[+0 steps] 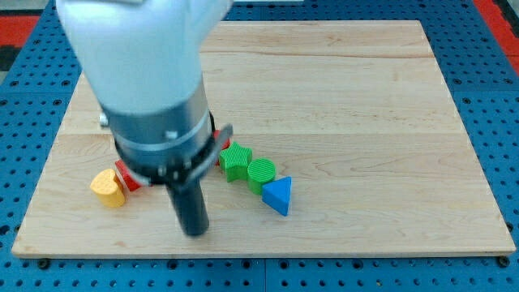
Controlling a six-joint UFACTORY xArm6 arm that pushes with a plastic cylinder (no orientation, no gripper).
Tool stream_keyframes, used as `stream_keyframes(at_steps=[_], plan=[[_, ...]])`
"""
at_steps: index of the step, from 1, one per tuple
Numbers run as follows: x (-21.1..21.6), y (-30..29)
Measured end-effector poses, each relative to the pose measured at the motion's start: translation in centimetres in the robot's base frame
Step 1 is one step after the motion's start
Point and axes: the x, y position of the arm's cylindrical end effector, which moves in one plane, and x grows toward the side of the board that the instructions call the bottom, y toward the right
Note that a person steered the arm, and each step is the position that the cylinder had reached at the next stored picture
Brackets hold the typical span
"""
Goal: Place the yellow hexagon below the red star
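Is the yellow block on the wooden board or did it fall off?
On. The yellow block sits on the wooden board near its left edge, left of my tip.

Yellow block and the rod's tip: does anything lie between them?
In the camera view, only bare board separates the yellow block from my tip, which sits to its lower right. A red block touches the yellow one's upper right, off that line.

The yellow block (108, 188) lies at the left, touching the red block (127, 177). Right of the tip (195, 231), two green blocks (236, 161) (261, 173) touch, with the blue triangle (278, 195) nearer.
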Motion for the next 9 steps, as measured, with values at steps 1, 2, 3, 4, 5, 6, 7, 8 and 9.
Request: stream_keyframes(at_steps=[1, 2, 3, 4, 5, 6, 7, 8, 9], plan=[[0.9, -4.1], [-0.4, -19.8], [-2.3, -22.5], [-10.0, -19.9], [-15.4, -15.5], [-20.1, -13.6], [-25.8, -10.8], [-26.5, -3.1], [-25.3, 0.3]])
